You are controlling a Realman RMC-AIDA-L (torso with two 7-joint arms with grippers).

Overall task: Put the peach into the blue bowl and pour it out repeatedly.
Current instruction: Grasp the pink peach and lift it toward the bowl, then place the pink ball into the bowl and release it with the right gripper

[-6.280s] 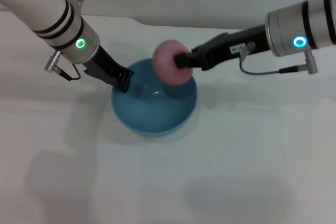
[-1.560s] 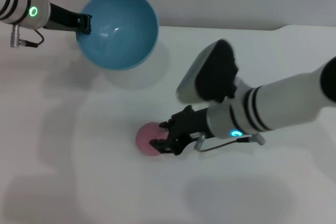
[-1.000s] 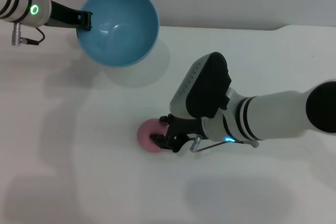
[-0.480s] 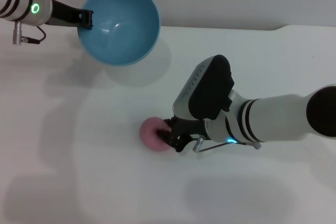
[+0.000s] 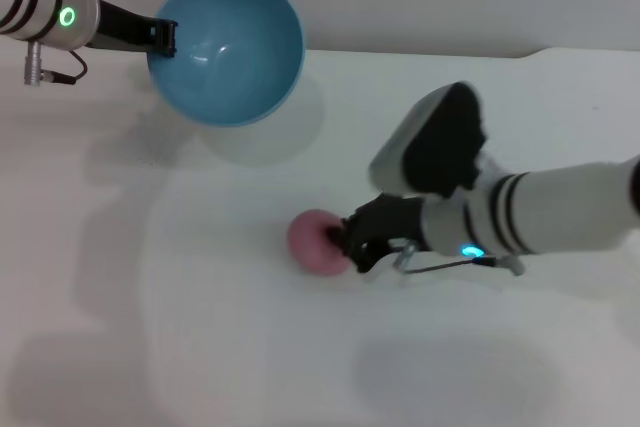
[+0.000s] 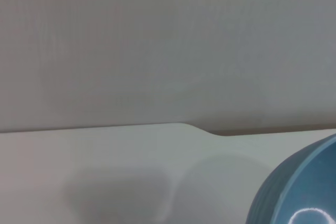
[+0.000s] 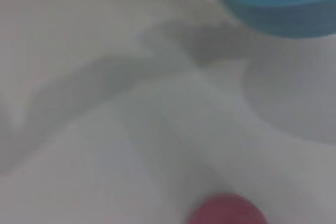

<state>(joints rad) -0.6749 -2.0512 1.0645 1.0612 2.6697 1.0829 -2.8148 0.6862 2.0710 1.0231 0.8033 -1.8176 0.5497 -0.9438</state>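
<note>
**A:** What just changed nearest you?

**B:** Your right gripper (image 5: 348, 243) is clenched on the peach (image 5: 316, 243), which has shifted rightward, apparently lifting off the white bench (image 5: 200, 347).

**A:** And farther back?

**B:** Your left gripper (image 5: 160, 37) still pinches the blue bowl (image 5: 226, 47) by its rim, held aloft, empty, awaiting the fruit.
</note>
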